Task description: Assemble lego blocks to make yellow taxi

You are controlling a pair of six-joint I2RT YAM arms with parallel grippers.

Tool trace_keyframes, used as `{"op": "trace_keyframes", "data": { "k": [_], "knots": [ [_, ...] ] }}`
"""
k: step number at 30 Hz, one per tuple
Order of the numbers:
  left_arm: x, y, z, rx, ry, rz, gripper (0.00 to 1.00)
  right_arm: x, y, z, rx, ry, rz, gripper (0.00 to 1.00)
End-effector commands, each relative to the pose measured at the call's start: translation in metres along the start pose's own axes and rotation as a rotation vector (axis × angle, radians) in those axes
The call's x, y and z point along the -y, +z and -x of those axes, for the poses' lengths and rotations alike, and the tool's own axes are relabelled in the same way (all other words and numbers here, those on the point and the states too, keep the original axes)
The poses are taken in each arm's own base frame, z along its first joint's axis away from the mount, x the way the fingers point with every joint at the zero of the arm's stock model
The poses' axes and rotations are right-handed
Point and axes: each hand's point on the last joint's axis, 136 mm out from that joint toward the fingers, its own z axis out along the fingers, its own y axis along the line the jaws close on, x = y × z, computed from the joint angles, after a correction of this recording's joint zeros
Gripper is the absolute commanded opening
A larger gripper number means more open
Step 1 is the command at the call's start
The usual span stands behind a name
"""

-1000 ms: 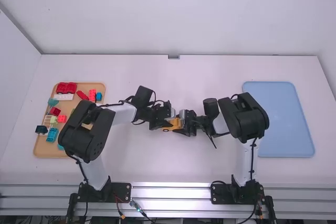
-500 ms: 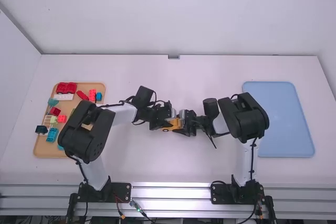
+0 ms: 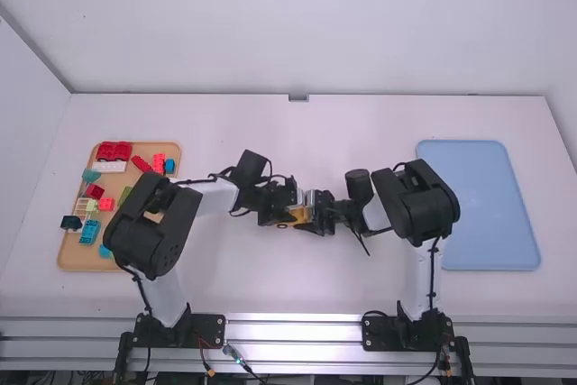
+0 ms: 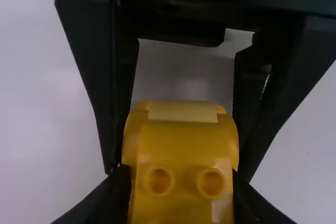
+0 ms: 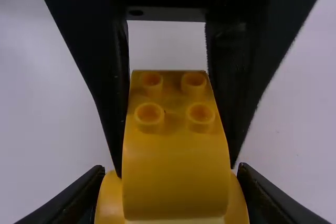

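Near the middle of the table the two grippers face each other, the left gripper (image 3: 283,214) close against the right gripper (image 3: 317,213), with yellow taxi blocks (image 3: 297,215) between them. In the left wrist view, my left gripper (image 4: 181,198) is shut on a yellow block (image 4: 184,150) with two round studs showing; the other gripper's black fingers flank its far part. In the right wrist view, my right gripper (image 5: 172,198) is shut on the wide rounded yellow part (image 5: 109,198). A narrower yellow block (image 5: 175,166) with several studs lies against it. The seam between them is partly hidden.
On the left, a tan tray (image 3: 77,260) holds red, blue, green and white blocks, partly under the left arm. An empty-looking blue tray (image 3: 491,205) lies on the right, beside the right arm.
The left arm has shifted slightly right and the right arm slightly left, bringing the grippers a little closer together. Both still hold the yellow blocks.
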Motion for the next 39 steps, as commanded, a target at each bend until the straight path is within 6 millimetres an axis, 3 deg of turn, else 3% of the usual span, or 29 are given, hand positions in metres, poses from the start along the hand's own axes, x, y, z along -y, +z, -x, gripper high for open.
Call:
{"op": "trace_keyframes", "data": {
  "k": [1, 18, 22, 25, 26, 27, 35, 37, 39],
  "knots": [
    [0.006, 0.005, -0.017, -0.067, -0.04, 0.0, 0.48, -0.005, 0.004, -0.009, -0.03, 0.032, 0.003, 0.52],
    [-0.001, -0.019, 0.0, -0.04, -0.005, 0.041, 0.48, -0.005, 0.004, -0.009, -0.03, 0.033, 0.003, 0.51],
    [-0.001, -0.028, 0.013, -0.007, 0.018, 0.05, 0.5, -0.004, 0.003, -0.009, -0.031, 0.032, 0.002, 0.52],
    [-0.005, -0.041, 0.026, 0.013, 0.045, 0.088, 0.55, -0.005, 0.003, -0.009, -0.03, 0.032, 0.002, 0.51],
    [-0.005, -0.045, 0.028, 0.012, 0.057, 0.096, 0.73, -0.005, 0.003, -0.009, -0.03, 0.032, 0.002, 0.52],
    [-0.004, -0.049, 0.031, 0.01, 0.079, 0.1, 0.99, -0.004, 0.003, -0.01, -0.032, 0.032, 0.001, 0.52],
    [-0.02, -0.111, 0.031, 0.01, 0.038, 0.236, 0.99, 0.008, 0.001, -0.01, -0.041, 0.075, -0.052, 0.54],
    [-0.039, -0.135, 0.021, 0.036, -0.093, 0.325, 0.99, 0.019, -0.005, -0.007, -0.026, 0.096, -0.089, 0.53],
    [-0.052, -0.147, 0.014, 0.069, -0.177, 0.377, 0.99, 0.025, -0.009, -0.004, -0.015, 0.115, -0.112, 0.53]
  ]
}}
